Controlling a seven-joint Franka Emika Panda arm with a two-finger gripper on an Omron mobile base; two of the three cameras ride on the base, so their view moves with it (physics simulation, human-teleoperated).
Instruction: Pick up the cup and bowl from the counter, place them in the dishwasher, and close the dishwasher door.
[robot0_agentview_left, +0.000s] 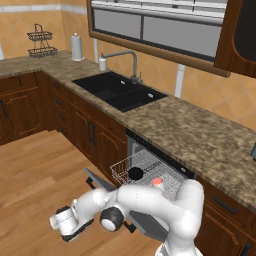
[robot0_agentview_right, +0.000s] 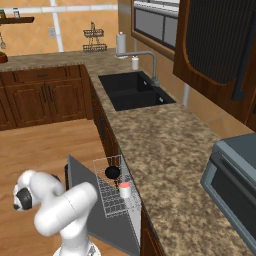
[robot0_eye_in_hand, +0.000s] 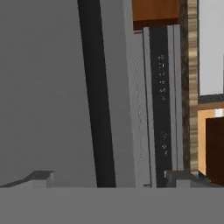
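Observation:
The dishwasher (robot0_agentview_left: 150, 165) under the counter (robot0_agentview_left: 200, 135) stands with its white wire rack (robot0_agentview_right: 115, 197) pulled out. In the rack, the black bowl (robot0_agentview_left: 135, 173) (robot0_agentview_right: 112, 172) and the white cup (robot0_agentview_left: 158, 183) (robot0_agentview_right: 125, 190) sit side by side. The grey dishwasher door (robot0_agentview_right: 107, 225) hangs open at a slant below the rack. My gripper (robot0_eye_in_hand: 109, 179) is low in front of the door's outer face, open and holding nothing. Its fingertips (robot0_eye_in_hand: 40, 176) straddle the dark bar handle (robot0_eye_in_hand: 94, 87), and I cannot tell whether they touch it. My hand (robot0_agentview_left: 65, 222) hangs over the floor, left of the door.
A black double sink (robot0_agentview_left: 117, 90) with a faucet (robot0_agentview_left: 131, 60) lies further along the counter, with a white dispenser bottle (robot0_agentview_left: 102, 63) and a paper roll (robot0_agentview_left: 76, 47) behind it. A grey appliance (robot0_agentview_right: 235, 180) sits on the counter to the right. Wooden floor (robot0_agentview_left: 40, 175) spreads left of the cabinets.

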